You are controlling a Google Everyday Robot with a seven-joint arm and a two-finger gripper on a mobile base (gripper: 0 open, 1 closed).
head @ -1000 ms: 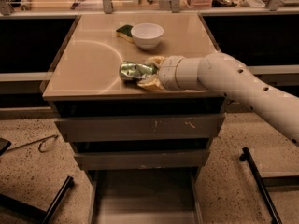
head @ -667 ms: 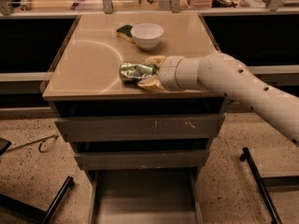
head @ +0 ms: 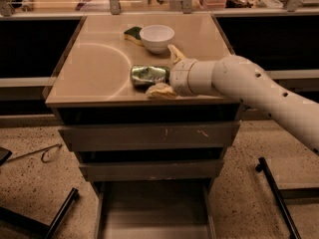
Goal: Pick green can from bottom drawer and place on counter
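One green can (head: 148, 75), shiny and dented, is lying on its side near the front edge of the glossy tan counter (head: 92, 68), just right of a pale reflected arc. One gripper (head: 160, 69) is reaching in from the right, its two cream fingers (head: 161, 90) standing apart, one above and one below the can's right end; whether either is touching the metal is hard to make out. One smooth white arm (head: 249, 86) is running off the right edge of the frame. Behind the can, one round white bowl (head: 157, 37) is partly hiding one green-and-yellow sponge (head: 132, 33). Below, two grey drawer fronts (head: 149, 136) are showing scratch marks, while the drawer (head: 154, 208), pulled out, is being cut off by the frame's lower edge.
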